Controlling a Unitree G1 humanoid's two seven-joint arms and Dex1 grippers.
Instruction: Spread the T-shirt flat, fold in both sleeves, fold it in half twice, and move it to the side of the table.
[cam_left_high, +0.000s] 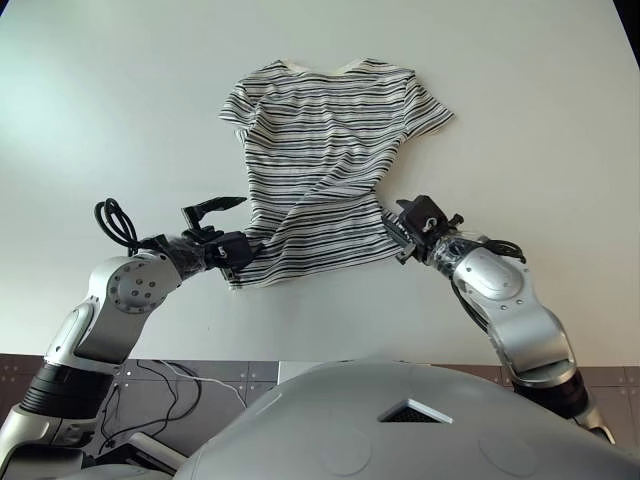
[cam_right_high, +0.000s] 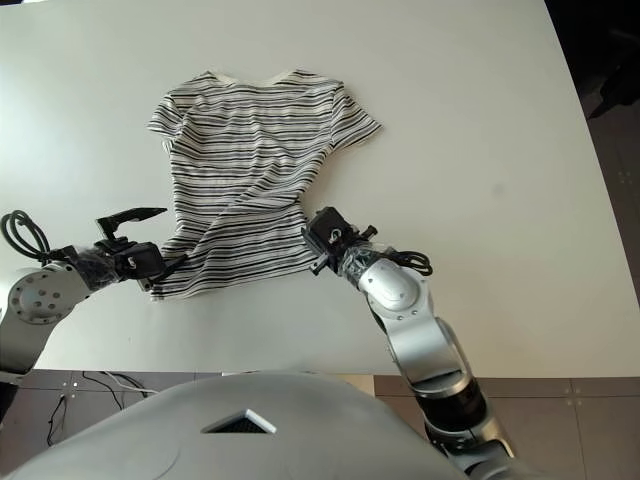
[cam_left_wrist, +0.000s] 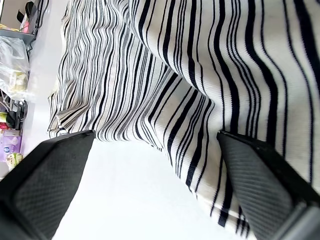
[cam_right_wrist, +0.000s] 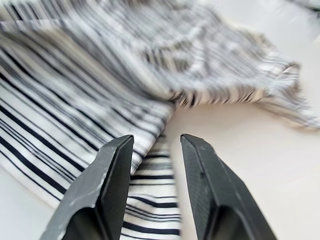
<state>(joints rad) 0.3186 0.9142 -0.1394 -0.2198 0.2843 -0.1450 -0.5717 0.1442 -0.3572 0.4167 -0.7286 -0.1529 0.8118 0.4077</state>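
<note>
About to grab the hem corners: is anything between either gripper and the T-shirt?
Nothing visible. The left gripper and right gripper both sit open right at the near hem corners of the T-shirt, which lies on the table.

T-shirt (cam_left_high: 325, 150) in thin black and white stripes, with a plain cream neckband (cam_left_high: 315, 68) at 12 o'clock. The table (cam_left_high: 120, 100) is plain white. Left gripper (cam_left_wrist: 156, 137) and right gripper (cam_right_wrist: 155, 142) are black.
</note>
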